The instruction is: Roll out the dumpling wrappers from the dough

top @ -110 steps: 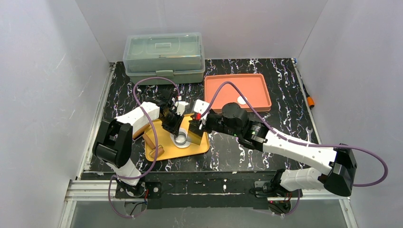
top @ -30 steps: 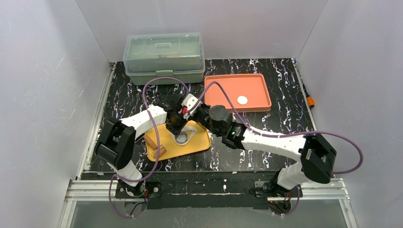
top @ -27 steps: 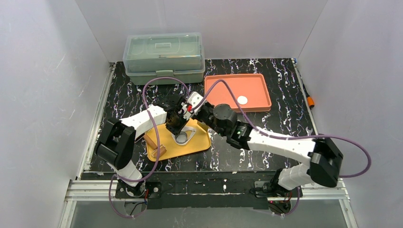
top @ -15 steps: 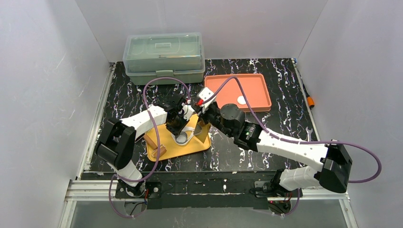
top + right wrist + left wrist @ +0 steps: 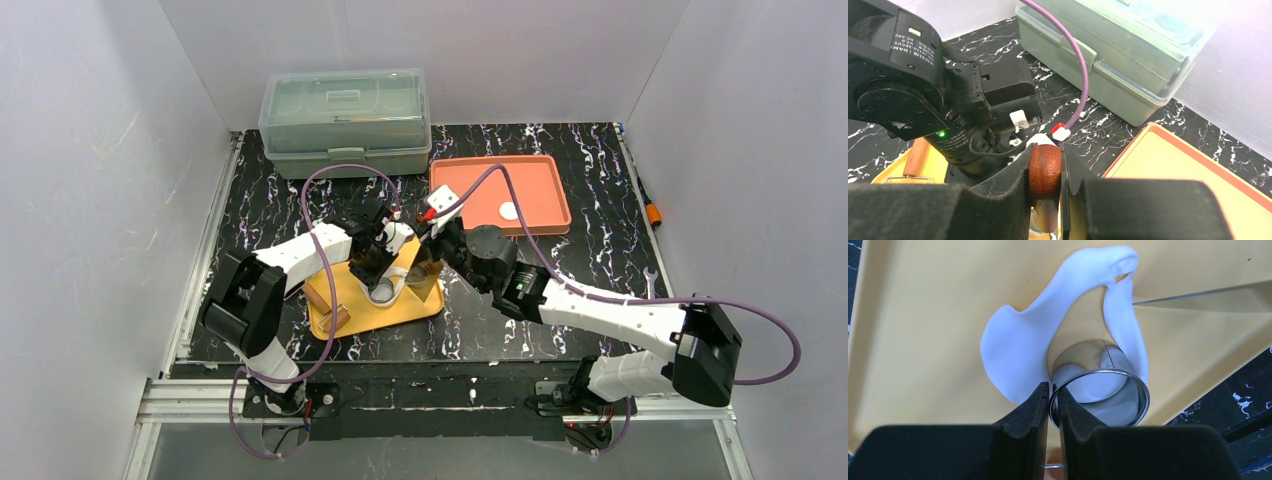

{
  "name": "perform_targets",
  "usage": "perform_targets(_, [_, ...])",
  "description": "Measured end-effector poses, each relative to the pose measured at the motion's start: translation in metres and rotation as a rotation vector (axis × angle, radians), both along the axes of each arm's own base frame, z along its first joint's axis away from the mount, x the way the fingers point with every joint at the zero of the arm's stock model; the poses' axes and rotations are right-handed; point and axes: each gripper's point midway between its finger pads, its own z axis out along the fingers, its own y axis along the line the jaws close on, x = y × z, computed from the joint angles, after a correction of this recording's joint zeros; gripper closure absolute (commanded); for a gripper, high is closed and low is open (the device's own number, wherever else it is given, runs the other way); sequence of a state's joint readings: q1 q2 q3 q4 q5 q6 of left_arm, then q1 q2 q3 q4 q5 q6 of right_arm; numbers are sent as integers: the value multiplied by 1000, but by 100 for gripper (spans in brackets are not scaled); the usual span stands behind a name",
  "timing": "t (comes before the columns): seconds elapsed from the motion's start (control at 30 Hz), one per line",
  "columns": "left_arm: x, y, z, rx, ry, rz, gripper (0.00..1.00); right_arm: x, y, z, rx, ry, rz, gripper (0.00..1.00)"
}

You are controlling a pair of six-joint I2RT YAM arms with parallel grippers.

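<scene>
Shifted toward 12 o'clock, our right pincer (image 5: 1045,156) grips a half-hidden wooden handle (image 5: 1045,175); left pincer (image 5: 1051,390) nips the ring (image 5: 1129,407) over dough (image 5: 1013,350) in our yellow tray (image 5: 913,340).

Left pincer (image 5: 1053,400) and right pincer (image 5: 1045,172) crowd the yellow tray (image 5: 335,320); the lidded box (image 5: 345,120) blocks the back.

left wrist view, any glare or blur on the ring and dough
Left wrist view: the metal ring is sharp, a thin bright glint along its rim; the dough is evenly lit but nearly blown out, little texture showing; the left gripper is a flat dark shape. Top external view: ring too small to judge.
</scene>
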State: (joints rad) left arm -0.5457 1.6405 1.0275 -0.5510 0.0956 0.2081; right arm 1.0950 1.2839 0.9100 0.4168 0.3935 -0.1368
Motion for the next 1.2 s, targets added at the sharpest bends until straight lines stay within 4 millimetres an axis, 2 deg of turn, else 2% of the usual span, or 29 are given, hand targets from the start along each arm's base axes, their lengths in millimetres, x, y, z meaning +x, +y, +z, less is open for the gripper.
perform_targets(0.13, [0, 0, 0, 0, 1, 0, 89, 1, -6, 11, 33, -18, -24, 99])
perform_targets(0.3, [-1, 0, 0, 1, 3, 0, 89, 4, -3, 15, 62, -33, -28, 99])
perform_targets(0.4, [-1, 0, 0, 1, 3, 1, 90, 6, 2, 11, 59, -32, -26, 99])
perform_targets(0.53, [-1, 0, 0, 1, 3, 2, 90, 7, 9, -7, 29, -18, -10, 99])
perform_targets(0.7, [-1, 0, 0, 1, 3, 2, 90, 6, 12, -7, 20, -34, 12, 99])
perform_targets(0.83, [-1, 0, 0, 1, 3, 3, 90, 9, 17, -10, -35, -76, 10, 99])
perform_targets(1.0, [2, 3, 0, 5, -2, 27, 90, 7, 45, -10, -164, -186, 62, 99])
perform_targets(1.2, [8, 0, 1, -4, -25, 36, 91, -1, 52, -14, -281, -279, 120, 99])
